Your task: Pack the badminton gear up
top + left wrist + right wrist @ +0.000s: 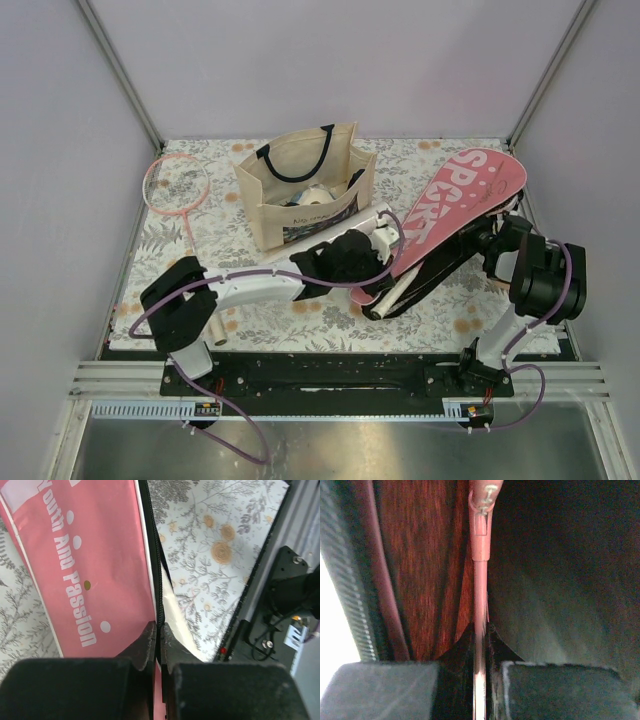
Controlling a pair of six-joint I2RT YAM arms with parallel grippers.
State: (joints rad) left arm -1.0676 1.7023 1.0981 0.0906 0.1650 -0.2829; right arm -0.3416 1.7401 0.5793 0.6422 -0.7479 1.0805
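Observation:
The pink "SPORT" cover (455, 205) lies slanted at the right of the table, its black zipper edge (159, 570) running along it. My left gripper (383, 243) is shut on that zipper edge (159, 628). My right gripper (488, 240) reaches into the cover's right side and is shut on a thin pink racket shaft (480, 575) inside the dark cover; its jaws (481, 630) pinch the shaft. A pale handle (402, 282) sticks out of the cover's near end. The second pink racket (176, 185) lies at the far left. The shuttlecock is not clearly seen.
A beige tote bag (300, 205) with black handles stands at the back centre, with white things inside. A long white tube-like thing (282, 257) lies in front of it, partly under my left arm. The floral cloth (210, 540) ends at the black base rail (330, 375).

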